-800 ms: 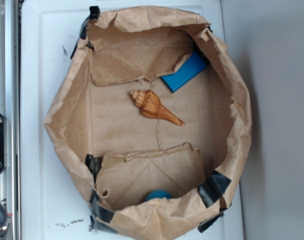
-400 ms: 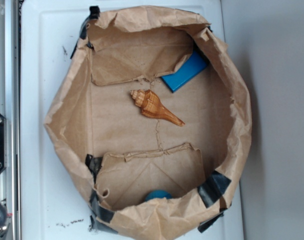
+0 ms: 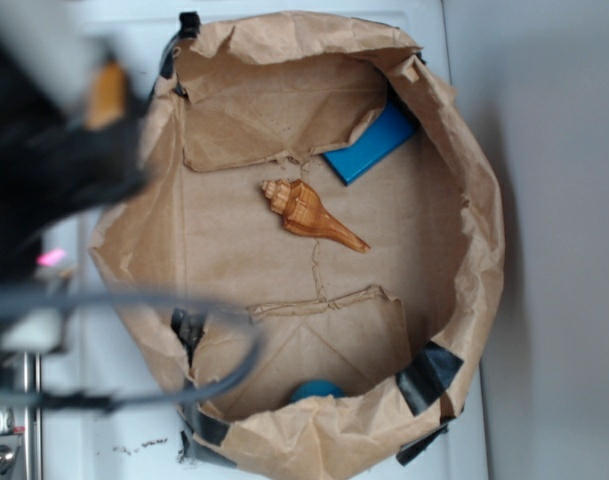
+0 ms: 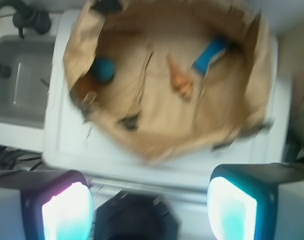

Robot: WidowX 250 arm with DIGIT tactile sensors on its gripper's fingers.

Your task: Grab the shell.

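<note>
Arm has entered at left | tool spread, far from shell | shell unmoved in bag

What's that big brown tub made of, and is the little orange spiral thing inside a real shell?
The tub looks like brown paper or thin card: matte, creased, torn along the flaps, with black tape at the corners. The shell looks hard and slightly glossy, orange-brown with fine ribs and a pale knobbly tip. Whether it is real or moulded plastic cannot be told from here.
</note>
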